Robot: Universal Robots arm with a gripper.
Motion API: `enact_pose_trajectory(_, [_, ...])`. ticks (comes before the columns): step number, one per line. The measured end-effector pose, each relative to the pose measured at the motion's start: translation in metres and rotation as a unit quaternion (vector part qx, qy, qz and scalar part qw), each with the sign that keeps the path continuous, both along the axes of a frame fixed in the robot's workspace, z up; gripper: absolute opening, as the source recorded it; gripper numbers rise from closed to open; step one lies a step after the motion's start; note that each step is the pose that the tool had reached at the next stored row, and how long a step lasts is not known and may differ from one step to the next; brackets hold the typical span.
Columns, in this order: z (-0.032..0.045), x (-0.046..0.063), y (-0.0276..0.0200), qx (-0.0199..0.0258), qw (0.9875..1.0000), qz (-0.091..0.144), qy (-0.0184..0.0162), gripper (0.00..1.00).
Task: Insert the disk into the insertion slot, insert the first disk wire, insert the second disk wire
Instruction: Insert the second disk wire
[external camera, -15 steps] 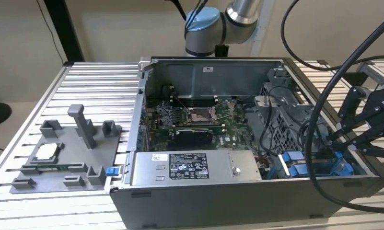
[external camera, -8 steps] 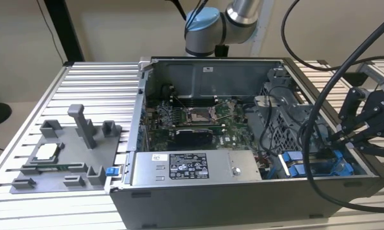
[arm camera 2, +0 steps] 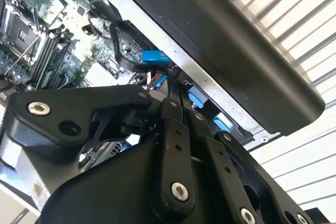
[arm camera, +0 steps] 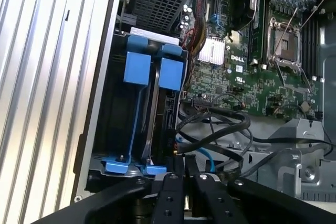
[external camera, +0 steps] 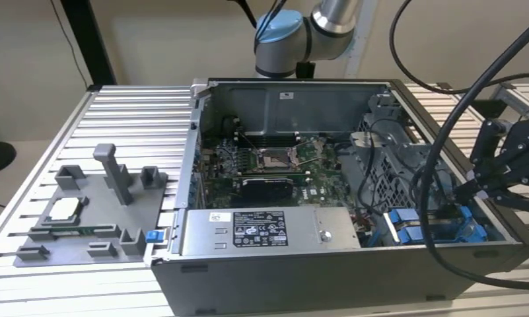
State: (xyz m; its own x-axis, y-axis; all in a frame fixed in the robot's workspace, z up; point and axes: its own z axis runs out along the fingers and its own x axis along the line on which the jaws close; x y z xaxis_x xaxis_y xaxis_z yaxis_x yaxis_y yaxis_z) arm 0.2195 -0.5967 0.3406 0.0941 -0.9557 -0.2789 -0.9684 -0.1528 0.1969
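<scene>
the gripper [arm camera: 181, 174], its fingers pressed shut together, hangs at the near end of the disk [arm camera: 152, 66], which lies lengthwise away from it in the insertion slot [arm camera: 113, 129].

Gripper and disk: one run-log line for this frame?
gripper: shut, at wires beside bay | disk: seated in insertion slot | case: open

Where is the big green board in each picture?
Exterior view: the green board lies in the middle of the open computer case.
Second wrist view: green board behind a black cable loop.
First wrist view: green board beside tangled black cables.
Shared landmark: the square silver socket.
</scene>
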Motion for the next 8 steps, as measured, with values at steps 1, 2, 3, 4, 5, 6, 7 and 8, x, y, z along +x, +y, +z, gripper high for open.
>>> enact_pose_trajectory(1, [0.0039, 0.000, -0.0003, 0.0007, 1.0000, 0.000, 0.0001, 0.00])
enact_pose_trajectory(2, [0.0080, 0.000, -0.0006, 0.0010, 1.0000, 0.000, 0.0001, 0.00])
enact_pose_trajectory(3, [0.0124, 0.000, -0.0008, 0.0010, 1.0000, 0.000, 0.0002, 0.00])
enact_pose_trajectory(4, [0.0171, 0.000, -0.0010, 0.0011, 1.0000, 0.000, 0.0003, 0.00])
enact_pose_trajectory(5, [0.0217, 0.000, -0.0010, 0.0011, 1.0000, 0.000, 0.0004, 0.00])
enact_pose_trajectory(6, [0.0248, 0.000, -0.0018, 0.0012, 1.0000, 0.000, 0.0005, 0.00])
enact_pose_trajectory(7, [0.0254, 0.000, -0.0032, 0.0012, 1.0000, 0.000, 0.0006, 0.00])
enact_pose_trajectory(8, [0.0255, 0.000, -0.0051, 0.0011, 1.0000, 0.000, 0.0006, 0.00])
